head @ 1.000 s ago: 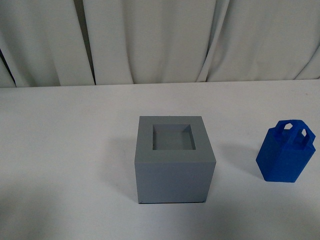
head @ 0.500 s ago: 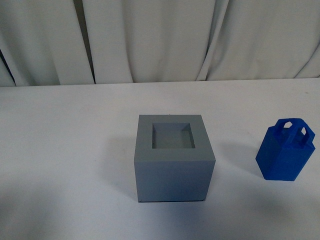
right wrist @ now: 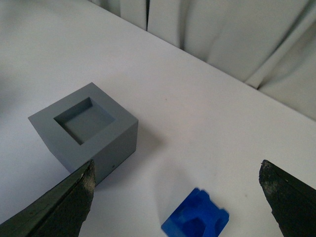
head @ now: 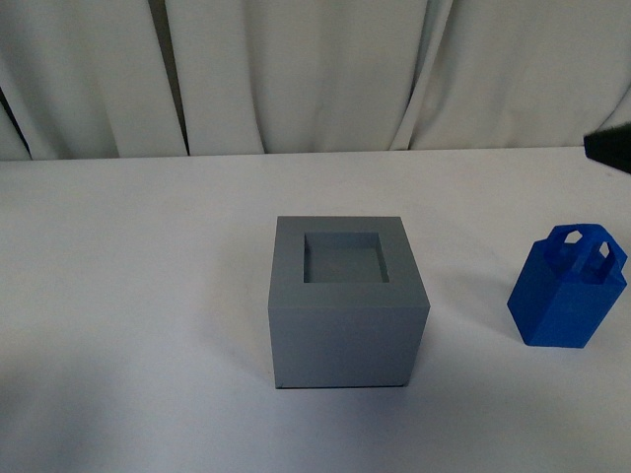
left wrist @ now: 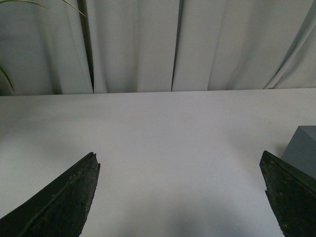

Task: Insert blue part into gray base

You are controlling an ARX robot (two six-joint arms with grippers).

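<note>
The gray base (head: 348, 301) stands mid-table with its square recess facing up and empty. To its right, apart from it, the blue part (head: 569, 291) stands upright, loop handle on top. In the right wrist view my right gripper (right wrist: 177, 165) is open, hovering above the table, with the blue part (right wrist: 197, 219) below and between its fingers and the gray base (right wrist: 84, 126) off to one side. My left gripper (left wrist: 178, 158) is open over bare table, holding nothing. Only a corner of the gray base (left wrist: 302, 150) shows beside one of its fingers (left wrist: 291, 192).
A white table (head: 138, 296) carries both objects, with pale curtains (head: 315, 69) hanging behind its far edge. A dark part of my right arm (head: 611, 148) pokes in at the right edge of the front view, above the blue part.
A dark part of my right arm has come into the front view at the right edge. The gray base and blue part have kept their places on the table.
</note>
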